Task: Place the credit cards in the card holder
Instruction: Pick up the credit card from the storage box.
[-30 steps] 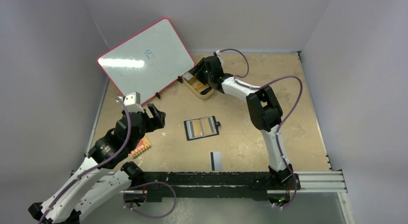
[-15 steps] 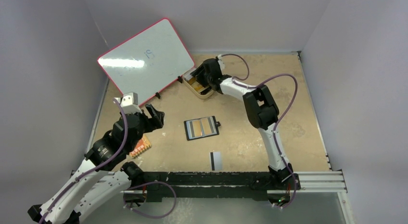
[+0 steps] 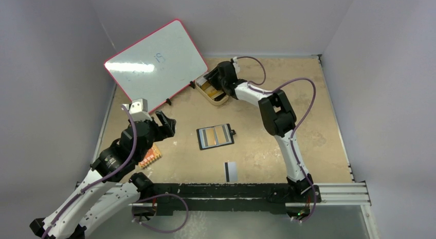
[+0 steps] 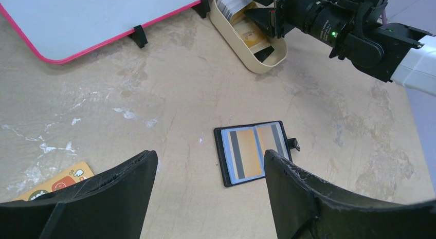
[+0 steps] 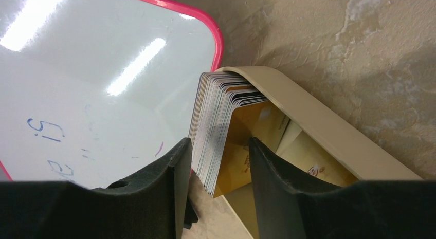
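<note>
My right claw (image 5: pixel 220 146) has crept a little further over the tan tray (image 5: pixel 319 126) in the last second, and its tips now reach down into the tray. That puts me at the pick-up step, not the carrying one. Its fingers (image 5: pixel 175 187) are parted a modest way and straddle the stack of credit cards (image 5: pixel 211 110), which stands on edge at the tray's end nearest the whiteboard (image 5: pixel 92 95). The left pad sits right against the stack. On the right, only an orange-gold card (image 5: pixel 247 131) leaning off the stack lies near the other pad. I judge the claw released, with nothing clamped yet.

My left claw (image 4: pixel 210 159) has stayed where it was. It hovers wide open above the tabletop (image 4: pixel 169 95), holding and touching nothing. The card holder (image 4: pixel 254 152) lies open and flat on the table to the right of it, pockets up, showing grey and orange-gold bands. I cannot tell whether those are cards already seated.

Further out, one card with a black stripe (image 3: pixel 231 170) lies alone near the arm bases, well apart from the holder. The small orange board (image 3: pixel 150 158) sits beside my left arm.

Peeling a single card from so tight a stack looks like the tricky part.
</note>
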{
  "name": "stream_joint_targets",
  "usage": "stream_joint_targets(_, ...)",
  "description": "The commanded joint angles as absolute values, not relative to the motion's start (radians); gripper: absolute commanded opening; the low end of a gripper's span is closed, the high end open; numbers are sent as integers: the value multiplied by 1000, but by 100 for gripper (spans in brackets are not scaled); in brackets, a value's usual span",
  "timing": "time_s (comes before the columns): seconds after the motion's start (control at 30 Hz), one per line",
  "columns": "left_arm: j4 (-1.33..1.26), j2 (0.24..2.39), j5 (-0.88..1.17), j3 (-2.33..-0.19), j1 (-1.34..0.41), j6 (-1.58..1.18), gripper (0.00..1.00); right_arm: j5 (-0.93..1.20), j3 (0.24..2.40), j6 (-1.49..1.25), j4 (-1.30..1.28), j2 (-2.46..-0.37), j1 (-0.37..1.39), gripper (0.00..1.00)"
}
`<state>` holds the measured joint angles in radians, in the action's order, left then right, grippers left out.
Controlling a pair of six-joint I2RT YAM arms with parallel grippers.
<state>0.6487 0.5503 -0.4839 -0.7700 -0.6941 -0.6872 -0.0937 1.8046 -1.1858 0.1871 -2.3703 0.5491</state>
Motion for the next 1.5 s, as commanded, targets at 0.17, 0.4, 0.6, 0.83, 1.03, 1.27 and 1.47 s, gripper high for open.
stream_joint_targets(0.17,615,547,-489,-762,-693,-671,76,-104,1849,-1186,262,-2337,542,40)
stream_joint_targets(0.4,614,548,-487,-762,-693,-672,76,-99,1834,-1189,265,-2328,542,30)
stream_joint_targets(0.6,615,545,-486,-761,-693,-672,76,-118,1824,-1189,255,-2305,541,24)
stream_joint_targets(0.83,612,545,-484,-759,-693,-673,76,-163,1772,-1201,220,-2252,542,18)
stream_joint_targets(1.03,612,545,-482,-759,-693,-674,76,-166,1650,-1248,221,-2175,549,2)
stream_joint_targets(1.27,616,544,-487,-756,-693,-684,76,-128,1616,-1172,148,-2110,564,0)
stream_joint_targets(1.47,631,559,-481,-766,-695,-700,75,-1,1446,-1062,203,-1985,567,0)
